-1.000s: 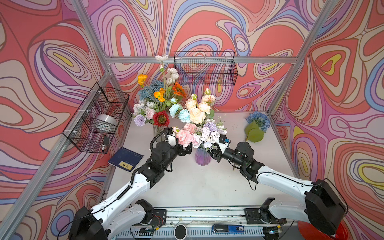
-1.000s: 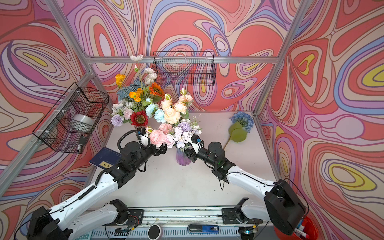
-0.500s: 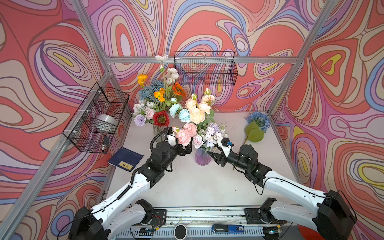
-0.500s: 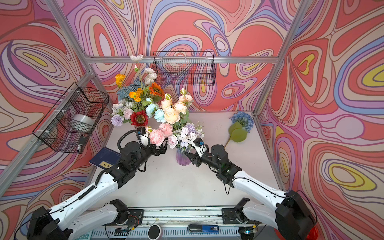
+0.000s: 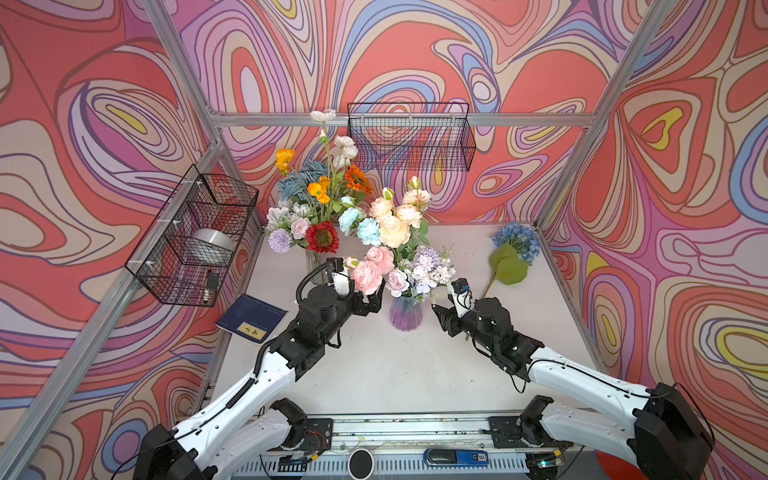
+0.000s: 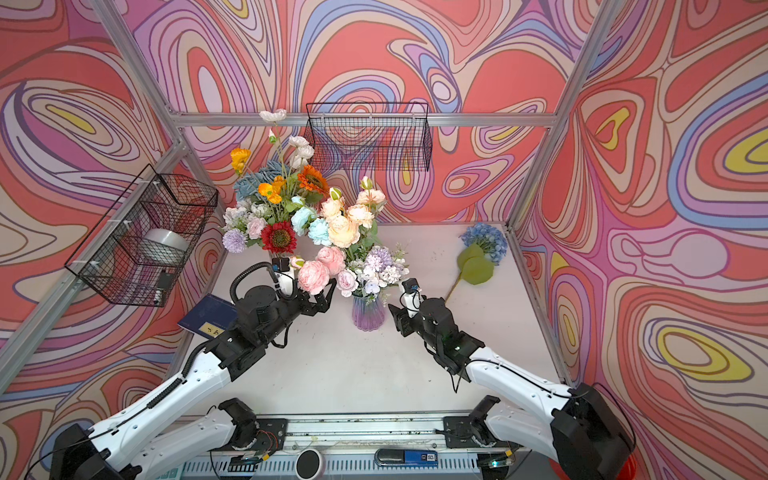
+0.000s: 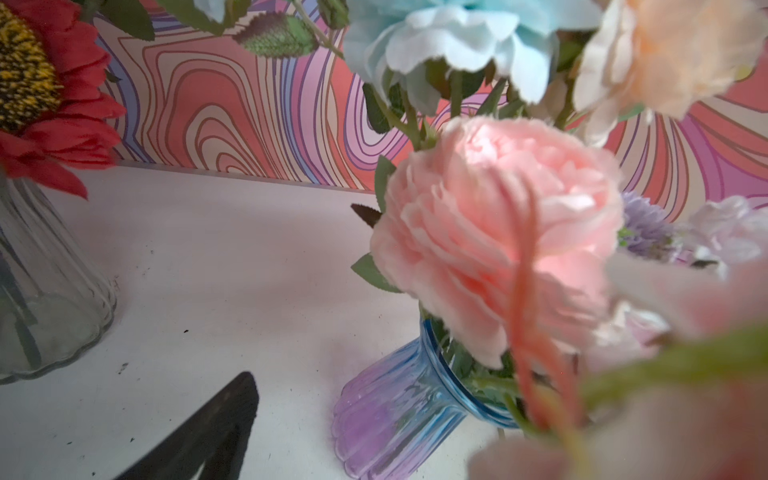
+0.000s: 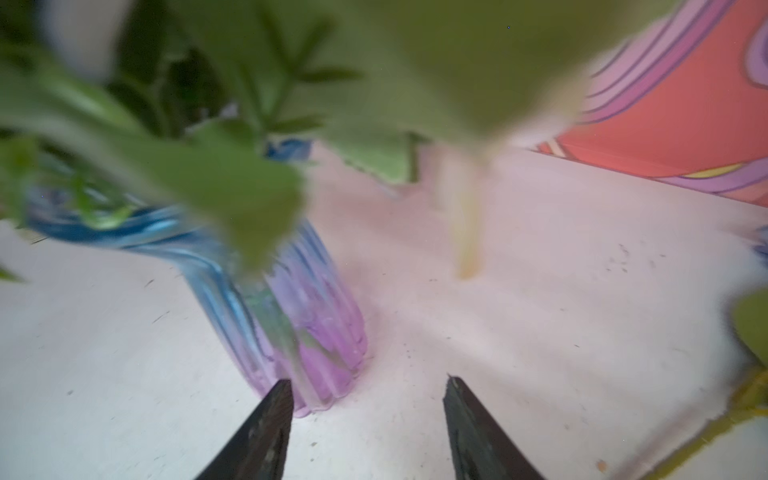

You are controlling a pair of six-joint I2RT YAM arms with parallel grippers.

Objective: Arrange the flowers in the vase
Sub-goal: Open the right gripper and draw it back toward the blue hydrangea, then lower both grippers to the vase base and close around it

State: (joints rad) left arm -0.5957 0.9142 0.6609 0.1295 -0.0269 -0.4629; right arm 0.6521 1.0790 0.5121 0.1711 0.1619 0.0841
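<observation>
Black right gripper [image 8: 368, 380] parted, empty, just beside purple-blue vase [image 5: 406, 313]; left gripper [image 5: 376, 300] spread wide, gripping nothing visible, close to pink peony [image 5: 368, 276].

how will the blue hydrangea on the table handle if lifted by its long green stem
Probably top-heavy: the blue hydrangea carries bloom and broad leaves at one end of a thin stem, so it may droop. The stem lies flat on the white table, likely awkward to pinch.

vase [image 5: 406, 312] centre, on table [image 5: 395, 374] | second vase [image 5: 314, 266] behind-left | loose flower [image 5: 509, 264] right | notebook [image 5: 251, 319] left
</observation>
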